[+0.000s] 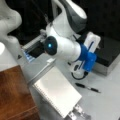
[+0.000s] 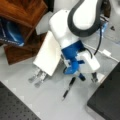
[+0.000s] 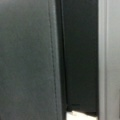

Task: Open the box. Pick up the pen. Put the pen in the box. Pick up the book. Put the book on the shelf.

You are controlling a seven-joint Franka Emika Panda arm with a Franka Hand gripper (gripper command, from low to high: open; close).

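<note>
Box (image 2: 107,100) lies closed at a front view's lower right; the gripper (image 2: 87,77) sits at its edge, fingers spread wide. Judgement: engage the lid rim squarely. Pen (image 2: 68,88) remains on table.

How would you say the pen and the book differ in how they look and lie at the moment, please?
The pen is slim and black; the book is a broad white rectangle with spiral binding. The pen lies flat on the grey table; the book rests tilted on a metal stand. Neither is held by the gripper.
</note>
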